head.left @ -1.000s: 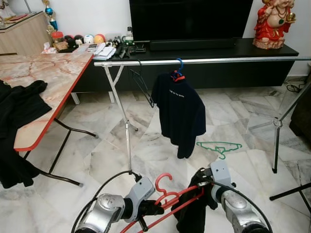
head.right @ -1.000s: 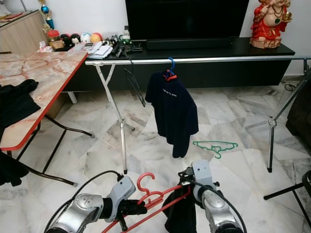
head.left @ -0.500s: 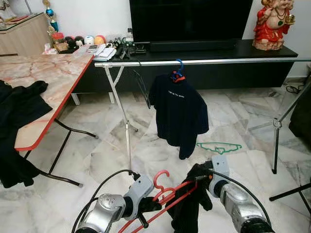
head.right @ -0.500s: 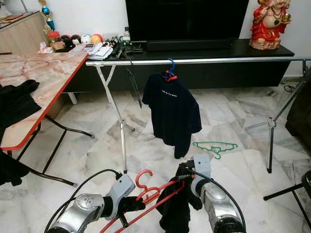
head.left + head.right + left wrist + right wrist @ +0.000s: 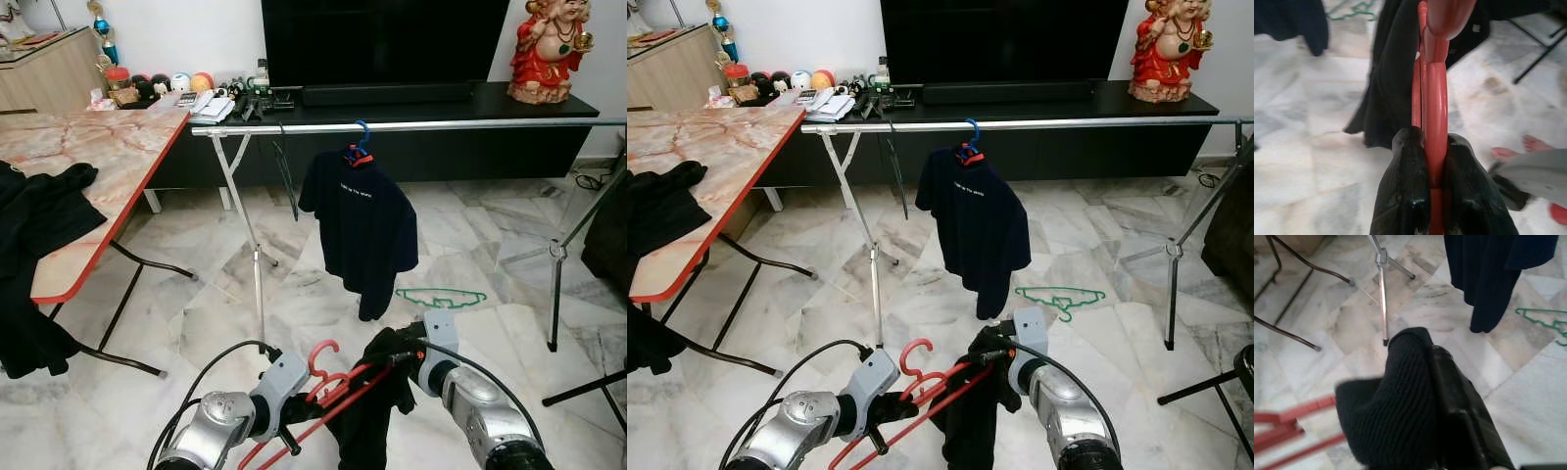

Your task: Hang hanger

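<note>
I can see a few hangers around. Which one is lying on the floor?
The green hanger, flat on the tiles. The blue one hangs on the rail with a shirt, and the red one is in the left pincer.

A green hanger (image 5: pixel 443 297) lies on the marble floor (image 5: pixel 196 304) near a clothes rack, red statue (image 5: pixel 552 47) behind

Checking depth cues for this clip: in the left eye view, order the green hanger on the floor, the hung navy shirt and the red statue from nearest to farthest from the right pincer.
From the right pincer:
1. Navy shirt, hanging on the rail just ahead.
2. Green hanger, on the floor below.
3. Red statue, on the black cabinet, far right.
</note>
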